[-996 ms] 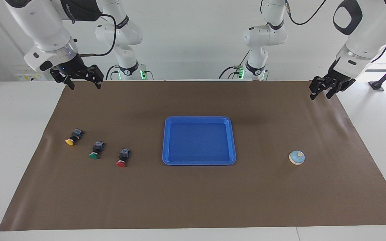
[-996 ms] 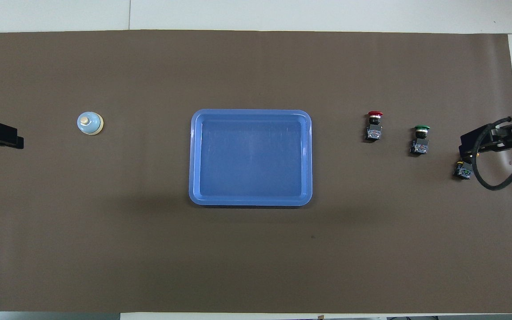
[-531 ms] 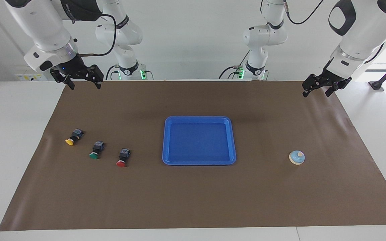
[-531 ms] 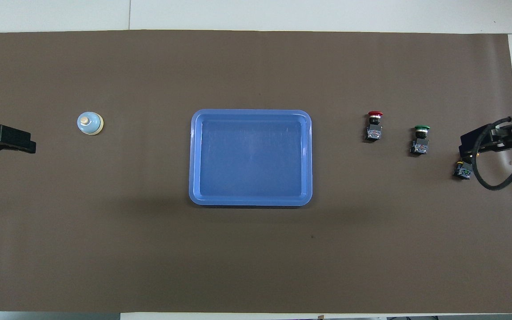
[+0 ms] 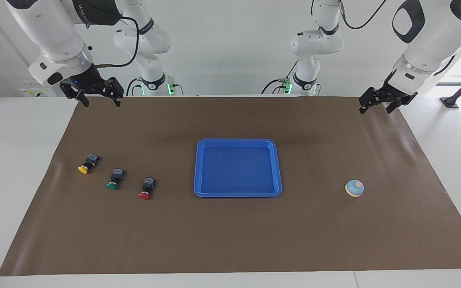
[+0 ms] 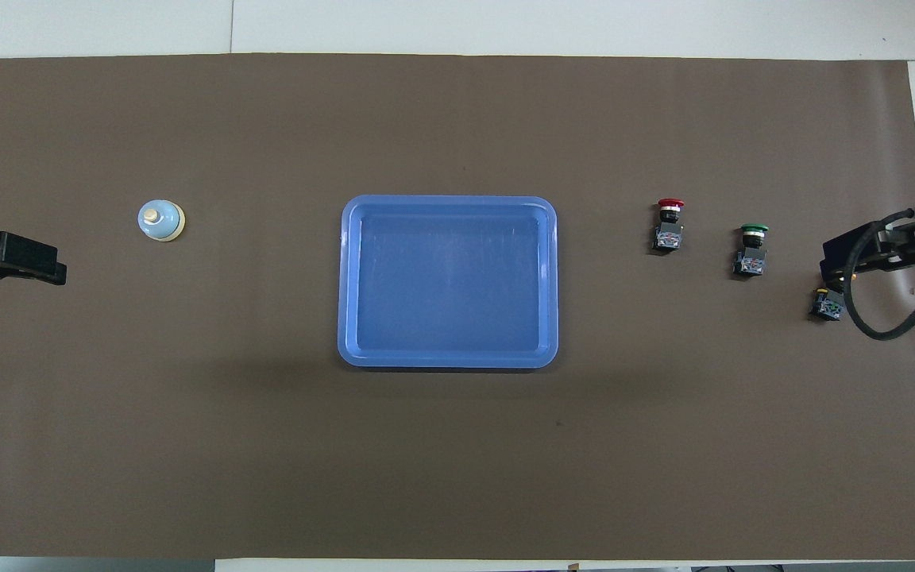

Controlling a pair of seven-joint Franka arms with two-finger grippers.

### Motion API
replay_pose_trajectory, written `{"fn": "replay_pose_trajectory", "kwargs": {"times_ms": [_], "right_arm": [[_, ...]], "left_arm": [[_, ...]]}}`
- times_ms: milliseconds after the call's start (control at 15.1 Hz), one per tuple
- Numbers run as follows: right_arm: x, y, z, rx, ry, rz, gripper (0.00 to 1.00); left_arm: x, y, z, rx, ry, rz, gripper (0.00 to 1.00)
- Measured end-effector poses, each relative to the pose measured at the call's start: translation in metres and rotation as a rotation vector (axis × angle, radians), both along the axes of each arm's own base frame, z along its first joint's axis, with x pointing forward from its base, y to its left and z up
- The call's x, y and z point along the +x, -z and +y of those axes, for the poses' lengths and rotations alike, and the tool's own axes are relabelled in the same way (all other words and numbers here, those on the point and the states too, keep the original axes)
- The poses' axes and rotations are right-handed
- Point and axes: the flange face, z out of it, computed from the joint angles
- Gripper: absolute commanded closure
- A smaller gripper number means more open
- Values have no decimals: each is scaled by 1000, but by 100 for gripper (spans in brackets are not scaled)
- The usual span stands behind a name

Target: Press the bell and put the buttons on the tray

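The light-blue bell (image 5: 354, 188) (image 6: 160, 220) stands on the brown mat toward the left arm's end. The blue tray (image 5: 237, 141) (image 6: 448, 201) lies empty at the middle. The yellow (image 5: 86, 165) (image 6: 826, 304), green (image 5: 114, 180) (image 6: 751, 248) and red (image 5: 146, 189) (image 6: 669, 222) buttons lie on their sides in a row toward the right arm's end. My left gripper (image 5: 375, 107) (image 6: 28, 262) is open and empty, raised over the mat's left end. My right gripper (image 5: 100, 101) (image 6: 862, 254) is open and empty, raised over the other end; it waits.
The brown mat (image 5: 230, 240) covers most of the white table. In the overhead view the right gripper and its cable (image 6: 886, 318) hide most of the yellow button's cap.
My left gripper has swung a little toward the table's middle. The right arm, bell, tray and buttons have not moved.
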Motion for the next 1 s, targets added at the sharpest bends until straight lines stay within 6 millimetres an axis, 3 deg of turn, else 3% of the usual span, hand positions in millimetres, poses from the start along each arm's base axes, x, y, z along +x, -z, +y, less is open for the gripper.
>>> {"fn": "replay_pose_trajectory", "kwargs": {"times_ms": [265,398,531,730,996], "right_arm": [[5,6,6,0,-12,-37,0],[9,23,7,0,-7,-73,0],[9,45,14,-3,13,-79,0],[12,86,44,-8,53,-93,0],[29,159,67,-2,95,-115,0]], "left_arm": [[-1,-3,7,0,-14,-6,0],[-1,-3,8,-1,-15,-6,0],[-1,-3,8,-1,-14,-6,0],[-1,-3,8,-1,-14,-6,0],[-1,-3,8,-1,-14,-6,0]]}}
